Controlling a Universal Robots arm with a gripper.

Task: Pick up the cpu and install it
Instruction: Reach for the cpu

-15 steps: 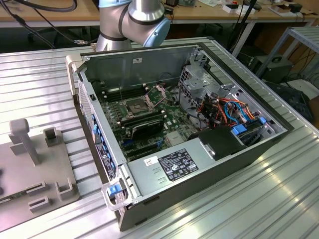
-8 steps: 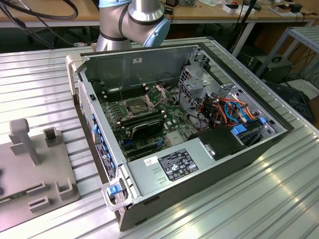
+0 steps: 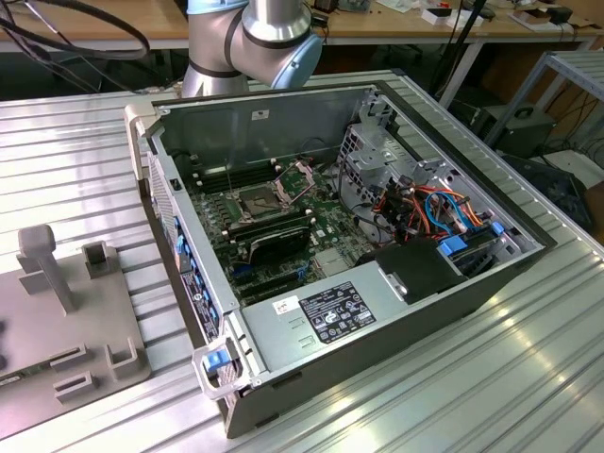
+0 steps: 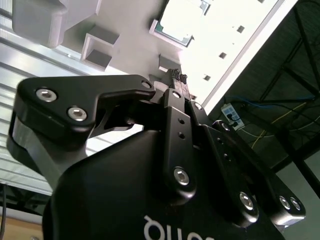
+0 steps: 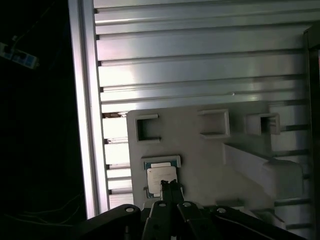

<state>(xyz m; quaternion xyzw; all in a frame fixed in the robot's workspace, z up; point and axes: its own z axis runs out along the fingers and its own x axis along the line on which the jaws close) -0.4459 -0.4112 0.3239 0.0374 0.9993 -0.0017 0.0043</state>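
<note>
The cpu (image 5: 161,175) is a small square chip with a silver-grey top. It lies flat in a shallow square recess of a grey fixture plate (image 5: 210,155); it is also in the second wrist view (image 4: 172,29). My gripper (image 5: 170,186) hangs above the plate with its black fingertips together, beside the cpu's edge and apart from it. In the second wrist view the gripper (image 4: 178,76) is shut with nothing between its ribbed pads. In the exterior view, the open computer case holds the motherboard's dark socket (image 3: 257,200) with its metal frame hinged up.
The grey fixture plate (image 3: 94,326) with raised brackets and a post lies on the ribbed aluminium table (image 3: 453,377), at the exterior view's left of the case (image 3: 311,316). Cables, memory sticks and a drive cage crowd the case interior. The table edge runs close beside the plate.
</note>
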